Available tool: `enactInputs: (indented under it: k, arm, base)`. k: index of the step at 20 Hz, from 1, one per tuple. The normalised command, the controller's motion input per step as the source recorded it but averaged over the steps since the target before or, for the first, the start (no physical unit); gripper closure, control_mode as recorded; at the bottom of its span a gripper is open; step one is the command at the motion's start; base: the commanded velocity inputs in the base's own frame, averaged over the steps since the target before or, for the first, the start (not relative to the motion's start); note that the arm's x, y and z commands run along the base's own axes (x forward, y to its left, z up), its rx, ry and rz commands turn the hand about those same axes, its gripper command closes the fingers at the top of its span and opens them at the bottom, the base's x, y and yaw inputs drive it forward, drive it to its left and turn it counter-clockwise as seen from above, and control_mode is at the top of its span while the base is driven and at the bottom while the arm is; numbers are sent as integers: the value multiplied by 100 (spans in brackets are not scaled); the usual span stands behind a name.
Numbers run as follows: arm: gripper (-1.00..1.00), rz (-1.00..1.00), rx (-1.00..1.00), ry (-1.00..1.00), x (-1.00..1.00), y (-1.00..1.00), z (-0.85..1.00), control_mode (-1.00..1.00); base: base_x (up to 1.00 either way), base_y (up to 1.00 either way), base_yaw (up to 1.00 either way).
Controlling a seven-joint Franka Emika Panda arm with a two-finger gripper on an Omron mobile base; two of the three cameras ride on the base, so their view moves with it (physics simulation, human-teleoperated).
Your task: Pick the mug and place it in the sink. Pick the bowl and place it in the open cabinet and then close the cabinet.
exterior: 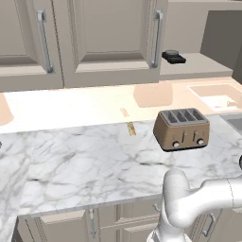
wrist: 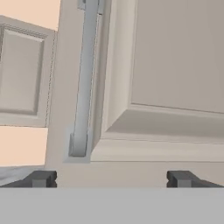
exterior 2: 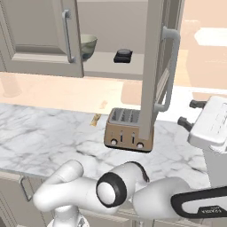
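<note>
Our tool [wrist: 109, 178] stands with its jaws spread wide and nothing between them, the two dark fingertips [wrist: 41, 178] far apart at the bottom of the hand view. Just ahead of it we face the panelled door [wrist: 175, 57] of the cabinet [exterior 2: 153, 66], seen close, with the long grey bar handle [wrist: 85, 78] running lengthwise ahead of the left fingertip, its foot ending a little short of that tip.

In the right base view we see the same door swung out toward us, edge-on, its handle [exterior 2: 170, 66] on the right face; the tool [exterior 2: 191, 113] pokes out from the white hand just to the right of the door's lower end, apart from it as far as we can tell.

Below and left of the tool lies the white marble table [exterior: 80, 160], veined in grey. A brown four-slot toaster [exterior: 182, 128] sits on it, partly behind the open door in the right base view. A small yellowish item [exterior: 131, 128] lies on the marble left of the toaster.

Farther back, beyond the door, the cabinet stands open. On its inner shelf [exterior 2: 106, 62] rests the bowl [exterior 2: 88, 46], half hidden by the neighbouring closed door [exterior 2: 40, 35], and a small black object [exterior 2: 123, 56] sits near it on the right. Peach wall fills the background.
</note>
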Motion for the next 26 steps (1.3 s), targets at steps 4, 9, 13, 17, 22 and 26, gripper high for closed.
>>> enactInputs:
  k: [4,9,13,17,22,26]
  arm:
    - [-100,-9,0,1,-1,25,0,-100]
    - [-100,-13,0,5,0,28,2,-100]
    - [-100,-16,0,12,0,33,0,-100]
    - [-100,-17,0,16,0,43,0,-100]
    - [-100,-17,0,15,0,47,0,-100]
    - [-100,-22,0,4,-7,74,0,-100]
  base:
    - [0,0,0]
    - [0,0,0]
    - [0,0,0]
    - [0,0,0]
    - [0,0,0]
    - [0,0,0]
